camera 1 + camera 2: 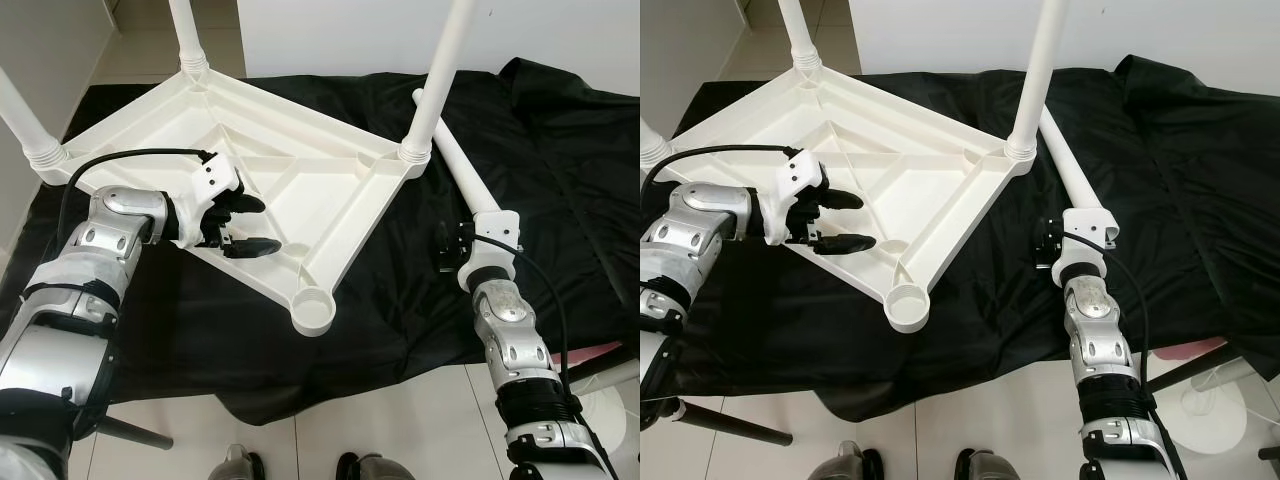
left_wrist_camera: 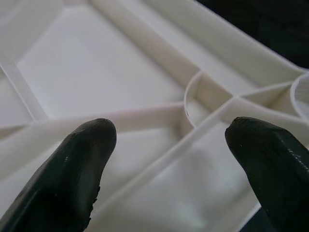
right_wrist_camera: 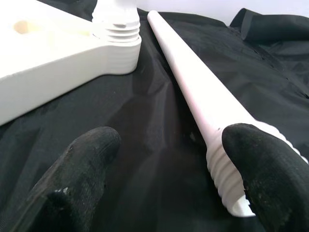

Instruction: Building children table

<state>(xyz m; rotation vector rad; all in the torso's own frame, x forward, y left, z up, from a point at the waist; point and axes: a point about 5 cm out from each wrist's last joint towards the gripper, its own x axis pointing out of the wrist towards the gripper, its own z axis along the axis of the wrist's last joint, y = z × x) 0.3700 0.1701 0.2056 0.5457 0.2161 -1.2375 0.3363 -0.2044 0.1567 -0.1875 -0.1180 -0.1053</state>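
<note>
Feet of the robot (image 1: 300,467) show at the lower edge of the head view, on pale floor tiles (image 1: 400,420). Just beyond them a black cloth (image 1: 560,180) covers the surface, and the white plastic tabletop (image 1: 300,180) lies on it upside down, its ribbed underside facing up. No writing or label can be read on any part.

Three white legs stand screwed into the tabletop's corner sockets: one at the far corner (image 1: 185,30), one at the corner toward the robot's left (image 1: 25,125), one at the corner toward its right (image 1: 440,80). The fourth socket (image 1: 314,308), at the corner nearest the robot, is an open ring. A fourth leg (image 1: 455,150) lies loose on the cloth just beside the tabletop's right corner, its threaded end (image 3: 231,179) pointing toward the robot.

Over the ribs near the tabletop's near-left edge hovers the left hand (image 1: 243,224), fingers (image 2: 82,159) spread wide with nothing between them. The right hand (image 3: 169,159) sits at the loose leg's threaded end, fingers wide apart; one fingertip (image 3: 270,164) lies against the thread, the other (image 3: 82,164) is over bare cloth, and the leg is not clamped.
</note>
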